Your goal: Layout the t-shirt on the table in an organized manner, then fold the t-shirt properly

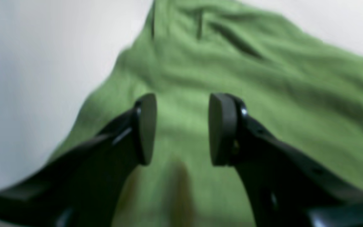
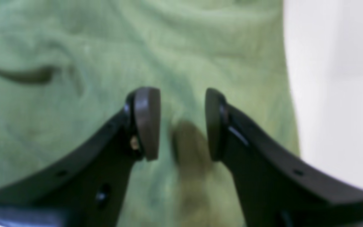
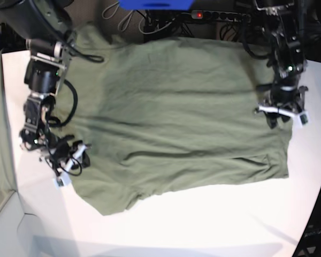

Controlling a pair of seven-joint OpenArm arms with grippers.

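Fingers (image 1: 143, 129) parted, empty, above t-shirt (image 3: 176, 112)

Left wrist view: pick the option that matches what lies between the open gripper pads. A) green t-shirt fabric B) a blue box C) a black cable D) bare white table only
A: in the left wrist view the left gripper has its pads apart, and the gap between them shows only the green t-shirt, with the white table off to the side.
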